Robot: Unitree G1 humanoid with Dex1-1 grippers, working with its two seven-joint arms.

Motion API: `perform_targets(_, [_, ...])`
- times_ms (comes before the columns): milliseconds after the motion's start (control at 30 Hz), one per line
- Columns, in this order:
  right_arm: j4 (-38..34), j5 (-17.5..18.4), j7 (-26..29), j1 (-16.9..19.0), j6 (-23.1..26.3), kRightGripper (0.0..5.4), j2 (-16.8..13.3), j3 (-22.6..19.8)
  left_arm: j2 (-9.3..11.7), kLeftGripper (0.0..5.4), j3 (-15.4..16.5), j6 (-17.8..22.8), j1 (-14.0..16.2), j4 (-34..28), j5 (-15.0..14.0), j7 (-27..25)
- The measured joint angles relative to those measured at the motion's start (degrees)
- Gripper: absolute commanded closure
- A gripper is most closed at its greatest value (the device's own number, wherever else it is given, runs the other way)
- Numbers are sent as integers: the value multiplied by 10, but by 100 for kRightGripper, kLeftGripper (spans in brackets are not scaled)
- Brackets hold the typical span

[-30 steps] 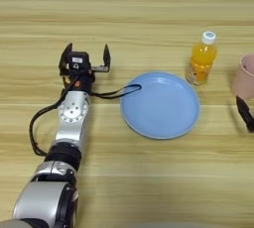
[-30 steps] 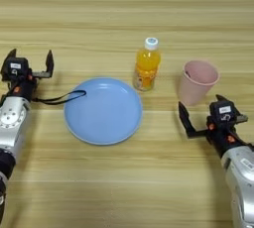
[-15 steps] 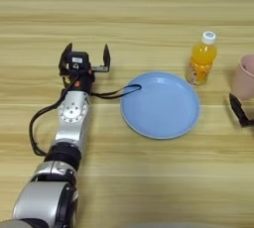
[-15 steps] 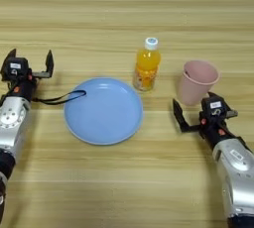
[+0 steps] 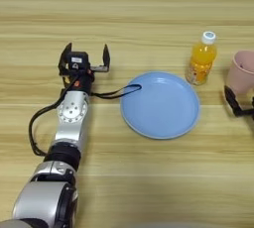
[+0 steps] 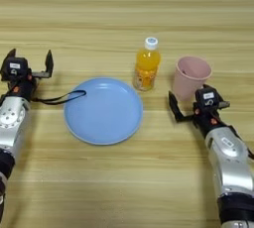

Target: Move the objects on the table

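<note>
Fingers of the right gripper [image 6: 197, 104] stand wide apart, just below the pink plastic cup [image 6: 191, 77] at three o'clock on the light wooden table [image 6: 124, 19]. One finger could bump it over. The small orange-juice bottle with a white cap [image 6: 146, 64] stands beside the round blue plate [image 6: 103, 110]. The left gripper [image 5: 84, 59], also wide open, waits at nine o'clock by a black strap [image 5: 116, 92].

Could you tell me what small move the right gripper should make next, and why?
Probably ease a little further forward. The right gripper is open just in front of the pink cup, one of its fingers beside the cup's base, the cup's lower part already between them. The left gripper waits open left of the blue plate.
</note>
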Motion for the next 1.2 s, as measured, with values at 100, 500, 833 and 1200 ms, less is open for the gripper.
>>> perform_targets(100, [22,0,-1,-13,-10,3,0,-1,0,0,0,0,0,0,0,-1])
perform_targets(500, [123,-12,-14,-80,-62,3,4,4,5,0,3,-1,0,0,0,-5])
perform_targets(833, [226,-23,-26,-150,-103,3,9,9,6,0,4,-1,1,-2,0,-5])
perform_targets(1200, [262,-22,-26,-164,-136,109,11,8,6,0,4,-1,2,-4,0,-4])
